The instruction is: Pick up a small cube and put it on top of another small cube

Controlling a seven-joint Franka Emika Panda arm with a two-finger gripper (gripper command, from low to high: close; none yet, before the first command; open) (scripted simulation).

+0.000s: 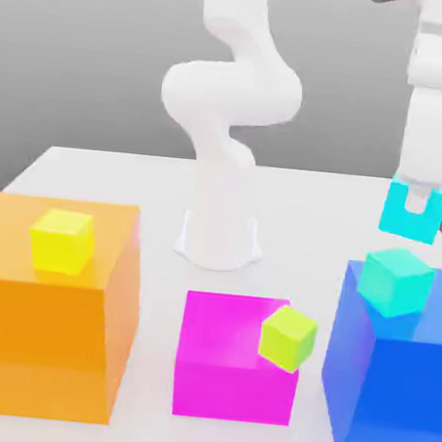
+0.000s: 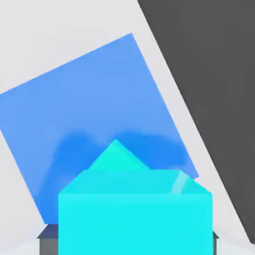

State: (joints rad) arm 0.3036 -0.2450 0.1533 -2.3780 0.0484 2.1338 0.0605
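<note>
Your gripper (image 1: pixel 417 198): jaws clamped on cyan cube (image 1: pixel 413 213) — held aloft above turquoise cube (image 1: pixel 396 282), which sits on blue block (image 1: pixel 389 393). Cyan cube: bright, plain-faced, slightly tilted in ext. view — no containers obs.

Open lane over surface (image 1: pixel 146 351) between orange block (image 1: pixel 42 341) and magenta block (image 1: pixel 234 373). Blue block (image 1: pixel 394 384), topped by turquoise cube (image 1: pixel 396 282), obstructs low passage.

Orange block (image 1: pixel 37 340) at left with yellow cube (image 1: pixel 62 242) on top, magenta block (image 1: pixel 233 383) lower centre, lime cube (image 1: pixel 288 339) at its right, blue block (image 1: pixel 398 394) lower right
</note>
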